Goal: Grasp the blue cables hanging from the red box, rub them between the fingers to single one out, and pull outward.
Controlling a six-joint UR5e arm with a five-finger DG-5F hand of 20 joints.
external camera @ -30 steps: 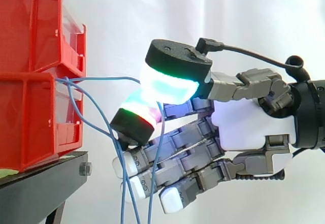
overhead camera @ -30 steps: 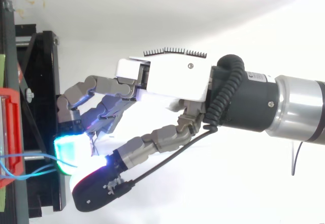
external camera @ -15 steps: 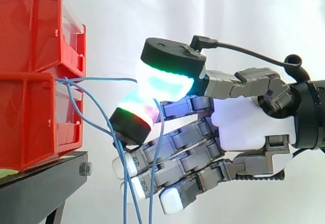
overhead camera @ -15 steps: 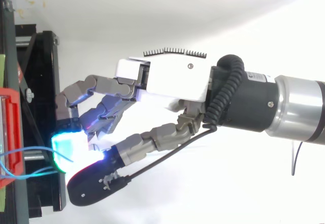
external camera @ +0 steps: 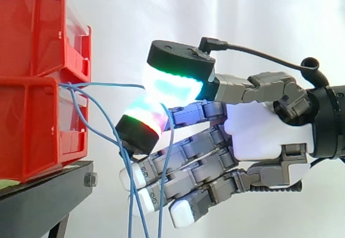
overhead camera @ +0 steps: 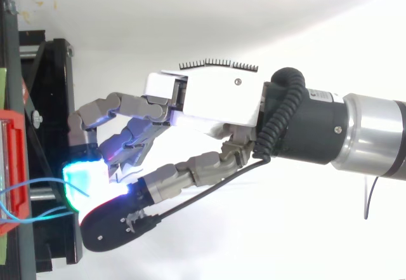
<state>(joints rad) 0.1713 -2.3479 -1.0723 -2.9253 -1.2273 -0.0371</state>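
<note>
Hidden: the glowing pads (external camera: pixel 172 84) cover the point of contact, so how many strands of the blue cables (external camera: pixel 102 85) lie between them cannot be counted. Where the strands leave the red bins (external camera: pixel 32 103) is hard to make out behind the bins' clear fronts.
Cut off: the strands' lower ends run out at the bottom edge of the side view. The bins are cut by the left edge and the arm by the right edge.
Hand pose: the hand (external camera: pixel 269 133) reaches in from the right, its fingers pointing left toward the bins, close to them but apart.
Hand state: two pads, one above the other, are pressed together and pinch the cables. The remaining fingers are loosely bent below, white-tipped.
Cables: one strand runs about level from the seam between the two stacked bins to the pinch. The others sag down and to the right, hanging across the lower fingers.
From above: the strands (overhead camera: pixel 32 183) stretch from the bin at the far left to the cyan glow.
Setting: the bins sit on a black stand (external camera: pixel 43 200) before a white curtain (external camera: pixel 242 17).
</note>
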